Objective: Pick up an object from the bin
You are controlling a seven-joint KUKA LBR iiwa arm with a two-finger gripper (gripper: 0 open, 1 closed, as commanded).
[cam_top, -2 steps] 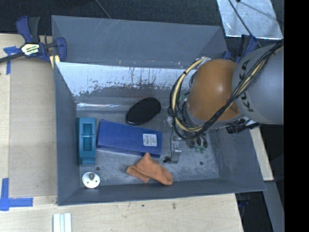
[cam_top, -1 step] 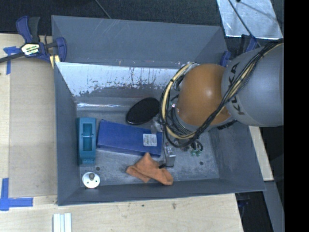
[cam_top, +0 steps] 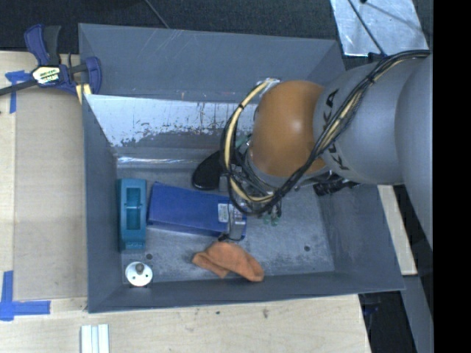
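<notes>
My gripper (cam_top: 235,227) reaches down near the middle of the bin floor, its tip at the right end of a dark blue flat box (cam_top: 184,210). Just below the tip lies a crumpled orange cloth (cam_top: 228,262). A black rounded thing (cam_top: 208,170) lies behind the box, partly hidden by the arm's fittings.
A teal tape dispenser (cam_top: 132,213) stands on its side along the bin's left wall. A small white round cap (cam_top: 138,273) lies in the front left corner. The arm with its orange dome covers the bin's middle and right.
</notes>
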